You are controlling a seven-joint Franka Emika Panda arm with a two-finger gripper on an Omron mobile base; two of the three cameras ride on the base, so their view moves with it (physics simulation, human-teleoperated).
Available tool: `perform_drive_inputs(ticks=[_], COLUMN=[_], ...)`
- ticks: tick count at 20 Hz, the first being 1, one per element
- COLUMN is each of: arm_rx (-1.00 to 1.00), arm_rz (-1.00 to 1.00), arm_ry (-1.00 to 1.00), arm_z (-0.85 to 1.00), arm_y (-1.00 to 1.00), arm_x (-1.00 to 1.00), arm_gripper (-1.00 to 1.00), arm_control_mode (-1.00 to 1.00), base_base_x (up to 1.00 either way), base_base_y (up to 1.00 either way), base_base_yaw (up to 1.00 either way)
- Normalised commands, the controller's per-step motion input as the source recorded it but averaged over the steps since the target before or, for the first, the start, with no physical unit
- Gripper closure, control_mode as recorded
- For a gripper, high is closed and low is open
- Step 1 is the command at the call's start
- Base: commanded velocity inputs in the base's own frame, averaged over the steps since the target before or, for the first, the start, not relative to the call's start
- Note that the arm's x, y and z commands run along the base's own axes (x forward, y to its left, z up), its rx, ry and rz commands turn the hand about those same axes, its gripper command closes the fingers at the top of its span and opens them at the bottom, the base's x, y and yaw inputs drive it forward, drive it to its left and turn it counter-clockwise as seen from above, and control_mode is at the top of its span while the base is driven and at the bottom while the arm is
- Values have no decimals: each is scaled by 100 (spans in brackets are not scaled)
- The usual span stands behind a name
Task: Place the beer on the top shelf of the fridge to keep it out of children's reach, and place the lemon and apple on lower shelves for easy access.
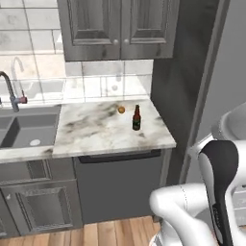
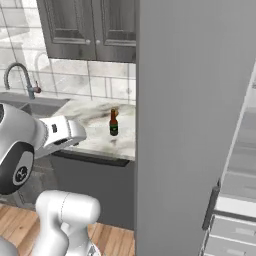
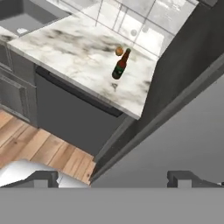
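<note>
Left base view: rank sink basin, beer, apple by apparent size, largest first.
1. sink basin, cut off by the left edge, still largest
2. beer, upright on the counter
3. apple, just behind the beer and clearly smaller

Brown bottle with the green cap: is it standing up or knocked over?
Standing up. The slim dark brown glass bottle rests on its base on the marble counter, neck pointing up.

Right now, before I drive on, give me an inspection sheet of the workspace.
Surface: marble counter, beside the sink.
Job's things: beer upright on the counter; apple just behind it, apart; fridge door open.
Clutter: nothing seen.
Grippers: gripper fingertips wide apart, holding nothing, far from the counter.
Cables: nothing seen.
Surroundings: faucet, dark upper cabinets, tiled wall, wood floor.
</note>
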Motion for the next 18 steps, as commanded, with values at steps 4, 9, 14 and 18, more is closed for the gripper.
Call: perform_drive_inputs(ticks=[4, 9, 14, 18], arm_rx=[0, 0, 0, 0], arm_rz=[0, 0, 0, 0], arm_ry=[0, 0, 0, 0], arm_z=[0, 0, 0, 0], arm_y=[0, 0, 0, 0], arm_x=[0, 0, 0, 0], arm_gripper=[-100, -100, -100, -100], arm_control_mode=[100, 100, 100, 100], base_base_x=[73, 60, 46, 27], base_base_y=[57, 24, 22, 45], base_base_yaw=[0, -16, -26, -31])
